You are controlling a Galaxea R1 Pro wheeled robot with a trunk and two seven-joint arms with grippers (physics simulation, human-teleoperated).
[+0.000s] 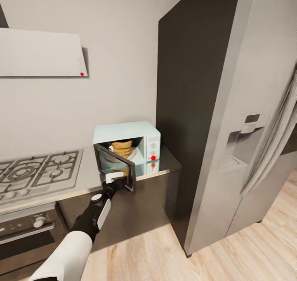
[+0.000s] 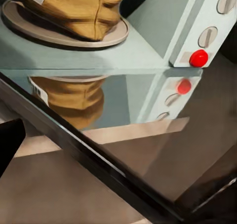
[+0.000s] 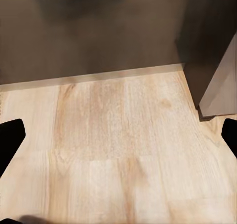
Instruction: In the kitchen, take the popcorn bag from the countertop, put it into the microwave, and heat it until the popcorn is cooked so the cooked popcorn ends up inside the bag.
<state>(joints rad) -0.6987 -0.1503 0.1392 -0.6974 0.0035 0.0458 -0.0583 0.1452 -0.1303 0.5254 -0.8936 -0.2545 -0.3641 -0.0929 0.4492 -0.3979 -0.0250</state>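
Here the small tan-brown crumpled paper popcorn bag (image 1: pixel 122 148) sits inside the pale mint-blue boxy microwave (image 1: pixel 123 131), upright on a round grey turntable plate (image 2: pixel 74 35). The microwave stands on the glossy grey stone-like surface (image 1: pixel 165 165), just beside the tall dark cabinet panel (image 1: pixel 194 107). Its dark glass door (image 1: pixel 117 165) is swung partly open, toward the robot. On the cream control panel (image 1: pixel 153 148) a red round button (image 1: pixel 153 157) shows below two pale ones.

The left hand (image 1: pixel 114 177) is at the outer edge of the open door, its white tip against the door frame; how far its fingers are spread cannot be told. In the left wrist view one dark fingertip (image 2: pixel 10 142) shows at the side, and the glossy surface mirrors the bag and the red button (image 2: pixel 199 58).

The right hand (image 3: pixel 118 135) points down at the pale wood plank floor (image 3: pixel 118 150); its two dark fingertips (image 3: pixel 10 137) sit far apart at opposite sides of the picture, with nothing between them.

In the head view a steel gas hob with grates (image 1: pixel 37 171) lies on the surface away from the microwave, with a steel oven with a knob (image 1: pixel 24 227) under it, a white hood (image 1: pixel 41 52) on the wall above, and a grey fridge with a dispenser (image 1: pixel 247 140) beyond the dark panel.
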